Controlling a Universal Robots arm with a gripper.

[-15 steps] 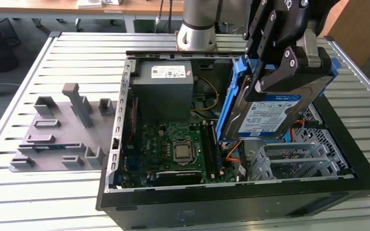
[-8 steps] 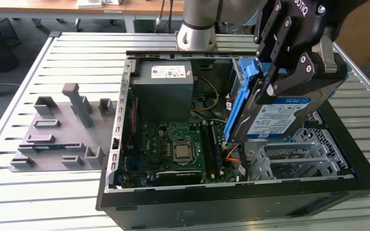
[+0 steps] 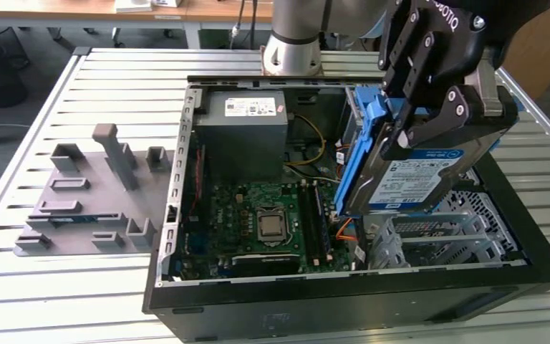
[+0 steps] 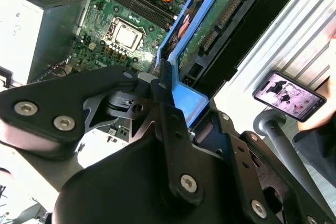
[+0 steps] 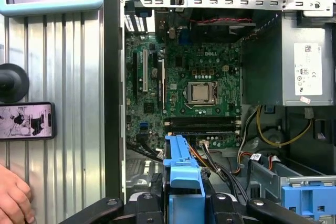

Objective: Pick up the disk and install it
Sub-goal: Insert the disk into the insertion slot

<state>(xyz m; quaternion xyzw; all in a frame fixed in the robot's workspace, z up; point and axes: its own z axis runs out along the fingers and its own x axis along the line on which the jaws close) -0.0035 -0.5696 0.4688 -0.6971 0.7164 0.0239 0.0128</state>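
The disk, a silver drive with a white-and-blue label in a blue plastic carrier frame, hangs tilted on edge over the open computer case, above the drive cage at the exterior view's right. My gripper is shut on its upper end, one black finger on each side. In the second wrist view the disk's green circuit-board underside and blue frame stretch away from my gripper. The first wrist view shows the blue carrier's edge clamped between the fingers, over the motherboard's edge.
Inside the case are the motherboard, a grey power supply box with a white sticker, and loose cables. A bare blue bracket sits in a bay. A grey fixture lies on the slatted table. A phone and a person's hand are beside the case.
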